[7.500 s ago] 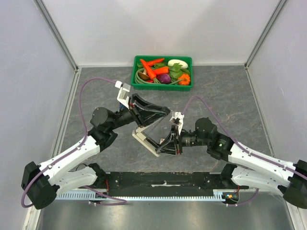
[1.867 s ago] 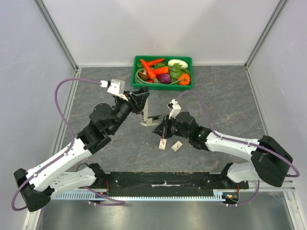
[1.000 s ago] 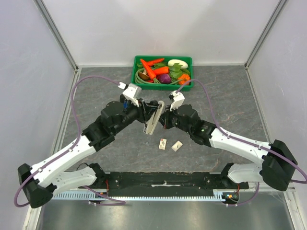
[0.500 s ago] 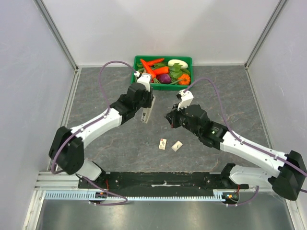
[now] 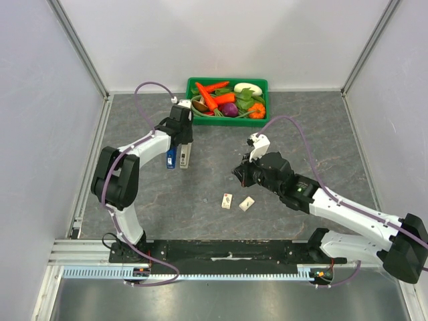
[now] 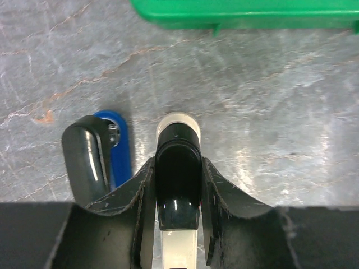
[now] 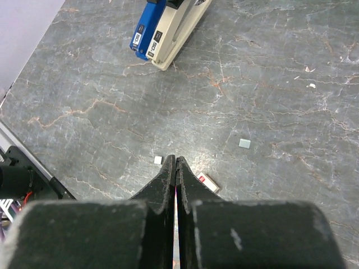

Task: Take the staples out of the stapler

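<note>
A cream stapler with a black top [image 5: 185,155] is held in my left gripper beside a blue stapler [image 5: 171,158], at the far left near the tray. My left gripper [image 5: 182,142] is shut on the cream stapler [image 6: 178,185], a finger on each side of its black top. The blue stapler [image 6: 119,147] lies just left of it. My right gripper [image 5: 239,171] is shut and empty above the table's middle [image 7: 176,159]. Both staplers show far off in the right wrist view [image 7: 168,28]. Two small cream pieces [image 5: 227,200] [image 5: 247,203] lie on the table below my right gripper.
A green tray [image 5: 227,122] of toy vegetables stands at the back centre, its wall just beyond the staplers [image 6: 241,14]. A cream piece with a red mark [image 7: 207,182] and two small grey squares [image 7: 159,160] [image 7: 245,143] lie near my right fingertips.
My left arm has carried the cream stapler from the table's middle to the far left, beside the blue stapler. My right gripper has moved forward to above the table's middle, shut.
</note>
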Tool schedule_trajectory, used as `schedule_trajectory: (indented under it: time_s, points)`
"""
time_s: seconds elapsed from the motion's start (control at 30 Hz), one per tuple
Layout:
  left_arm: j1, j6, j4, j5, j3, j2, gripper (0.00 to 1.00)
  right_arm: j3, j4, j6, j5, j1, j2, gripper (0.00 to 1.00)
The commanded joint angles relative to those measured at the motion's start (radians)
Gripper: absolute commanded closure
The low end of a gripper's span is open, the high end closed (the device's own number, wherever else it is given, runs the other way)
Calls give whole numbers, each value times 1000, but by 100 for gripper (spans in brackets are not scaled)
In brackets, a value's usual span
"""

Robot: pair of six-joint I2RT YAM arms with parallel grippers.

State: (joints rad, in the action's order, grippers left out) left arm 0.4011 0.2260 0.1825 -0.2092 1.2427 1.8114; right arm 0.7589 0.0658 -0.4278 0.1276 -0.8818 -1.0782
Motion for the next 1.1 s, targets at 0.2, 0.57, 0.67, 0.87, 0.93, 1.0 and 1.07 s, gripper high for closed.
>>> schedule_trajectory:
  time_s: [0.2,0.57,0.67,0.87,0.93,1.0,1.07]
  points:
    - [-59,1,18,-27,77,46,86,-32,-44,-19,-52,-2,35,94]
    - [-58,1,55,19,109,-3,26,-10,5,-6,-16,-2,50,71]
    - [-58,4,98,25,141,-49,23,11,37,4,1,-3,55,63]
    - [-22,10,103,255,118,-208,21,51,114,38,66,0,64,43]
    - [14,3,118,306,103,-237,21,62,135,44,64,9,60,37]
    - [60,-2,109,324,64,-276,21,71,166,50,63,24,52,34]
    - [119,-8,88,323,12,-311,21,77,193,50,50,49,41,33]
